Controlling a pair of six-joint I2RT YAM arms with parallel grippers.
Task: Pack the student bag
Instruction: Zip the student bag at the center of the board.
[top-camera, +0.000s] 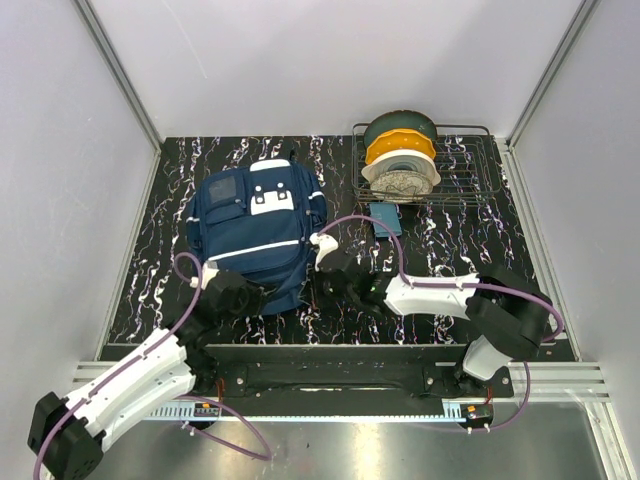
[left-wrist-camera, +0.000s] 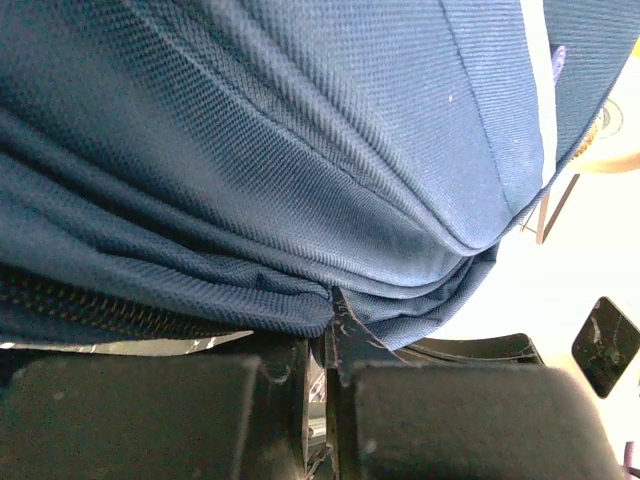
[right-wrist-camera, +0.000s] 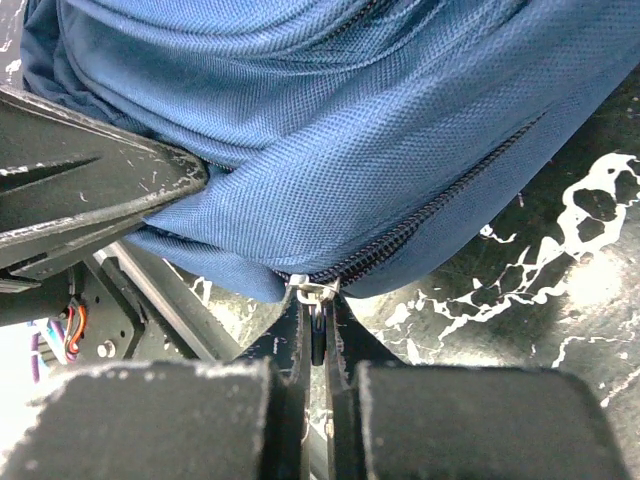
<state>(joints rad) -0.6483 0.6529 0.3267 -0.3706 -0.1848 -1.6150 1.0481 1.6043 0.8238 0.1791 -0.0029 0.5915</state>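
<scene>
Right tool (right-wrist-camera: 316, 318) pinching zipper (right-wrist-camera: 312, 291), woven navy bag (right-wrist-camera: 330, 130)

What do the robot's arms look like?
The left arm and right arm have white shells and black joints. A purple cable loops along each. The left gripper and right gripper are black, with scratched fingers.

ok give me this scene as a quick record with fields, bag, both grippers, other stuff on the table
student bag: navy, lying flat on table, left of centre
left gripper: shut, pinching a fold of fabric at the bag's near edge
right gripper: shut on zipper pull at the bag's near right corner
wire rack: far right, holds four round dishes on edge
small teal item: flat, just in front of rack
</scene>
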